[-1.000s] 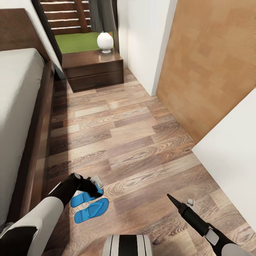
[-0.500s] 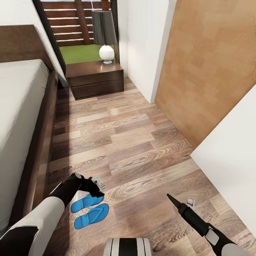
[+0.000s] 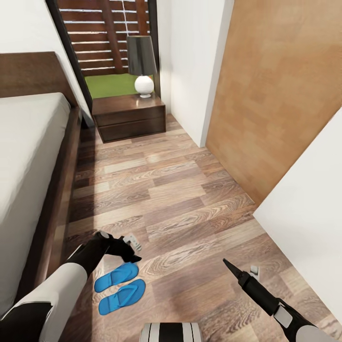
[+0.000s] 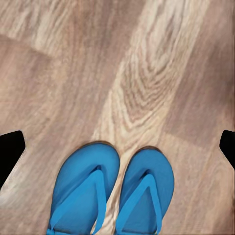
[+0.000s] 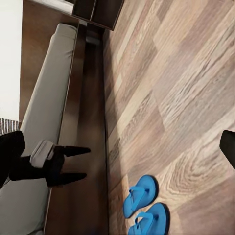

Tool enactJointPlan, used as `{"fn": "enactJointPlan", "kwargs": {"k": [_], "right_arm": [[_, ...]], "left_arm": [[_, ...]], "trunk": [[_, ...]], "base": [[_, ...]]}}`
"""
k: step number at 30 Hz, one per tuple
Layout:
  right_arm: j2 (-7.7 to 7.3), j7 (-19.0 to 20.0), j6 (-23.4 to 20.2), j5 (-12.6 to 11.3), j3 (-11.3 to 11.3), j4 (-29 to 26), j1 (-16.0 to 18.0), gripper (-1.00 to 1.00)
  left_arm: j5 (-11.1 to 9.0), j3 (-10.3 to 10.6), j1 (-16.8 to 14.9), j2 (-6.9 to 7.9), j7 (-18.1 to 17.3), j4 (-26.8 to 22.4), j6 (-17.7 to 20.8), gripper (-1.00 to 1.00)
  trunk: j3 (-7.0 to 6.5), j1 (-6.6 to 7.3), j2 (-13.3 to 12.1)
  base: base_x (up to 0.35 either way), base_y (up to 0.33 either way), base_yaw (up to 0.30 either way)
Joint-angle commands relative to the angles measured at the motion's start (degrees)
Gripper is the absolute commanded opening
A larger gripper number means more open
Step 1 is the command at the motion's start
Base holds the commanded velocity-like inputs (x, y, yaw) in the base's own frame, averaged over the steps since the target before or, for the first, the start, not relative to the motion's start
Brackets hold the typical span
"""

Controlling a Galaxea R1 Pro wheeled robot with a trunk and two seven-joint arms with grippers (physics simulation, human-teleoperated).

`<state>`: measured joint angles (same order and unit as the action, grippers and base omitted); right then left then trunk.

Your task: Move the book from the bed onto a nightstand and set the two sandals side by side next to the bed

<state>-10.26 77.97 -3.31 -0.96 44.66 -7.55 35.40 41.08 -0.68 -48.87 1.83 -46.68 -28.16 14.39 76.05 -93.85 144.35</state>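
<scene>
Your two sandals (image 3: 118, 286) lie flat on the wood-plank floor (image 3: 180, 199), side by side with edges almost touching, just beside the dark frame of the bed (image 3: 28, 180). In the left wrist view the pair (image 4: 112, 191) sits between the two dark fingertips, toes pointing the same way, straps up.

Your left tool (image 3: 127, 249) hangs above the floor just beyond the toe ends of the sandals, released; its fingers stand parted with nothing between them. The right wrist view shows the same left tool (image 5: 73, 164) with both fingers spread, over the bed frame edge, and the sandals (image 5: 144, 205) on the floor near it.

Your right tool (image 3: 228, 263) points forward over bare floor, well apart from the sandals; whether it is released or clenched you cannot tell from the head view, though the right wrist view shows two dark fingertips, wide apart at opposite frame edges.

The nightstand (image 3: 130, 114) stands at the head of the bed by the window, a lamp (image 3: 141, 66) on top
</scene>
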Motion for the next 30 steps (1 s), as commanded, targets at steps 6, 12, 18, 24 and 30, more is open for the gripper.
{"fn": "enactJointPlan", "kwargs": {"k": [6,12,18,24,30], "right_arm": [[0.00,-2.46,-0.45,-0.13,-0.01,0.00,0.02,1.00],[0.11,-4.89,-0.52,-0.19,-0.03,0.00,0.02,1.00],[0.14,-7.07,-0.56,-0.20,-0.08,-0.01,0.02,1.00],[0.15,-8.83,-0.62,-0.19,-0.07,-0.01,0.02,1.00],[0.15,-9.49,-0.63,-0.18,-0.25,-0.02,0.02,1.00]], "left_arm": [[-5.83,-1.96,0.00,0.01,-0.04,0.85,0.25,1.00],[-8.63,-2.72,0.02,0.05,0.43,1.87,0.21,1.00],[-13.11,-3.02,0.07,0.08,0.55,4.10,0.15,1.00],[-18.86,-3.18,0.08,0.43,0.67,7.01,0.01,1.00],[-25.03,-3.40,0.12,0.63,0.71,9.08,-0.13,1.00]], "trunk": [[-1.29,0.16,-0.07],[-2.62,0.32,-0.15],[-3.95,0.47,-0.23],[-5.28,0.63,-0.31],[-6.61,0.78,-0.39]], "base": [[0.000,0.000,0.000],[0.000,0.000,0.000],[0.000,0.000,0.000],[0.000,0.000,0.000],[0.000,0.000,0.000]]}}
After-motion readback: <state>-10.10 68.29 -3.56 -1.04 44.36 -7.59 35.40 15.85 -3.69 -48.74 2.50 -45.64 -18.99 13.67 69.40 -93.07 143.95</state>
